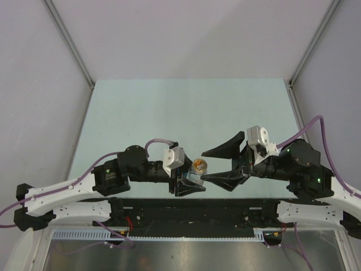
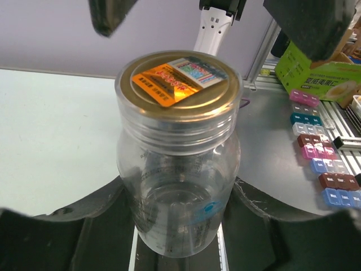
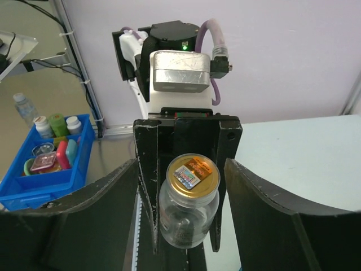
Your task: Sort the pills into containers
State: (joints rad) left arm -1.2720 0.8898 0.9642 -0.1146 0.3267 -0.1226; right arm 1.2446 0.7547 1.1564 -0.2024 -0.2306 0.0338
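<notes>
My left gripper (image 1: pixel 190 179) is shut on a small clear bottle (image 1: pixel 198 166) with a tan-gold lid (image 2: pixel 179 79), and the bottle's body sits between its two black fingers (image 3: pixel 148 192). No pills show inside the bottle or anywhere else. My right gripper (image 1: pixel 205 165) faces it with jaws open, one finger (image 3: pixel 271 214) on each side of the lid and a gap on both sides. In the left wrist view a bright-blue pill box (image 2: pixel 340 196), one of the containers, lies in a row of coloured pill boxes at the right edge.
A pale green table (image 1: pixel 186 113) stretches away beyond both arms. A blue tray (image 3: pixel 22 189) holding small bottles stands off the table's side. A green carton (image 2: pixel 316 73) sits behind the row of pill boxes. Metal frame posts (image 1: pixel 70 42) rise at the far corners.
</notes>
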